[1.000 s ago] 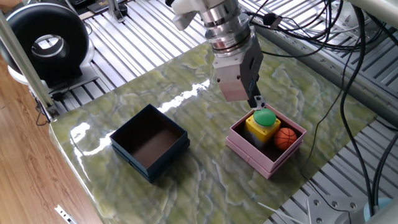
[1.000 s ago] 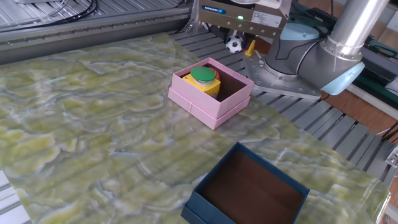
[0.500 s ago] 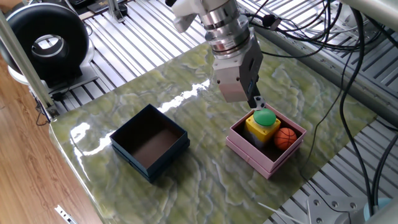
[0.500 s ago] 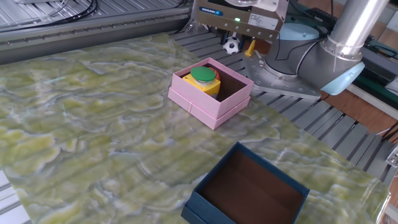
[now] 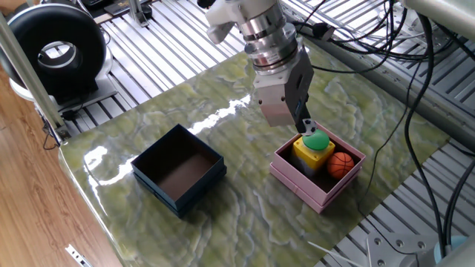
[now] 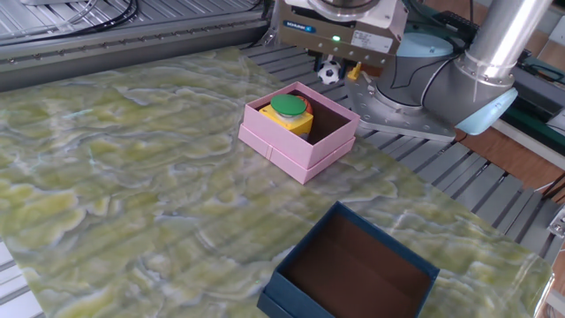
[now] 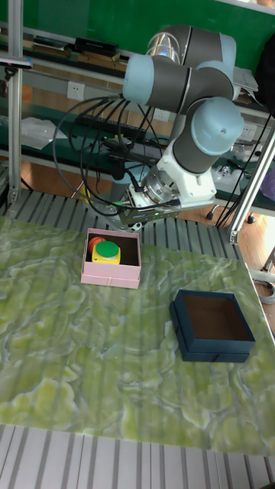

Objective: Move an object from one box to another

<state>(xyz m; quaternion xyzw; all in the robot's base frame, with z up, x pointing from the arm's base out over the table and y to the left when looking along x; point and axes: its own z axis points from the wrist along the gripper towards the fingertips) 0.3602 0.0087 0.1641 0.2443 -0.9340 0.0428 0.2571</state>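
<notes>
One fixed view: navy box point(image 5: 178, 179) empty; pink box point(image 5: 319, 170) holds yellow block with green cap point(image 5: 312, 146) and orange ball point(image 5: 341, 164). Gripper point(image 5: 306, 127) hangs just above the cap.

Other fixed view: fingers mostly cropped; spread cannot be told, small soccer ball held.

Tall fixed view: step judged as transfer under way; next, lower into the pink box.

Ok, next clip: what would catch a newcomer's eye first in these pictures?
Probably the yellow block with a green button top, sitting in the pink box beside an orange ball. The claw hangs just above that block, gripping a small soccer ball. Across the green marbled table, the dark blue box sits empty.
</notes>
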